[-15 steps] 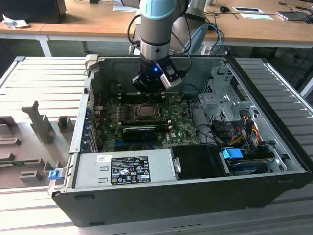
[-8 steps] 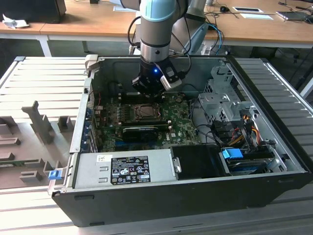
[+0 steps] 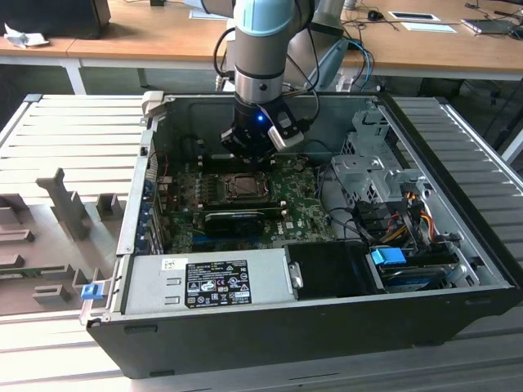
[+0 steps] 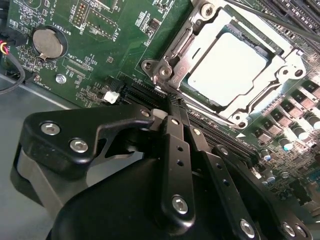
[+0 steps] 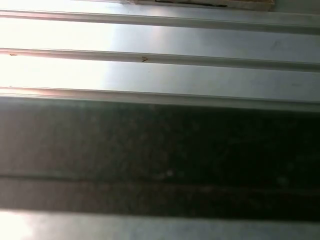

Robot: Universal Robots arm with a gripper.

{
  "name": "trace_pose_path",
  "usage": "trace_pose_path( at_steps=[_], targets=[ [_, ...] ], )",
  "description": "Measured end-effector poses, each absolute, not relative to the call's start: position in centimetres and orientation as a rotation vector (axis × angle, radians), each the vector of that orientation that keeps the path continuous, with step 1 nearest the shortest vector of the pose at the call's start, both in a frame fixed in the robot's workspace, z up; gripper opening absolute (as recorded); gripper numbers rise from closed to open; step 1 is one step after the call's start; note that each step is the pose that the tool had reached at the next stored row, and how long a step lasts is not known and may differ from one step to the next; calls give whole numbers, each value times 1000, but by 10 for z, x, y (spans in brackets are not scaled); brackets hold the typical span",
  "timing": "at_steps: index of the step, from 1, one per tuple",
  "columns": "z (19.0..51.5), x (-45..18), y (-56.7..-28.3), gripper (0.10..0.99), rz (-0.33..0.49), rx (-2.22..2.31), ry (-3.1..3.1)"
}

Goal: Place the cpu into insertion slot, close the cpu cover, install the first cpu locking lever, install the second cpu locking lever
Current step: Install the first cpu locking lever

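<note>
While the tool (image 4: pixel 172 100) hovers beside it, the cpu (image 4: pixel 227 67) sits under the cpu cover (image 4: pixel 280 75)

You've got matt black plastic/metal on the claw (image 4: pixel 172 107) w/ shiny steel screws. The cpu (image 4: pixel 227 62) top is smooth satin silver metal, the cpu cover (image 4: pixel 192 35) bare grey steel, glossy green board (image 4: pixel 100 55), wood desk (image 3: pixel 147 33).

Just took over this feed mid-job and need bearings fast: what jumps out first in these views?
The arm's black gripper hangs inside the open computer case, just above the motherboard's socket in the exterior view. In the second wrist view the silver-topped cpu sits in that socket with the cpu cover closed around it, right beyond the gripper's fingers, which look shut and hold nothing.
</note>
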State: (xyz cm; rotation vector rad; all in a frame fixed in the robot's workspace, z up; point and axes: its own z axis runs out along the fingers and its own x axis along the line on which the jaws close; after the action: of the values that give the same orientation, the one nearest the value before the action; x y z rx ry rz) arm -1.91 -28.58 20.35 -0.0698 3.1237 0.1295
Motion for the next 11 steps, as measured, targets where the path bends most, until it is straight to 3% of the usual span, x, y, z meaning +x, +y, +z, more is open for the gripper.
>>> trace_pose_path(
  at_steps=[11],
  targets=[
    [201,-19,-287,106,128,-70,3124]
  ],
)
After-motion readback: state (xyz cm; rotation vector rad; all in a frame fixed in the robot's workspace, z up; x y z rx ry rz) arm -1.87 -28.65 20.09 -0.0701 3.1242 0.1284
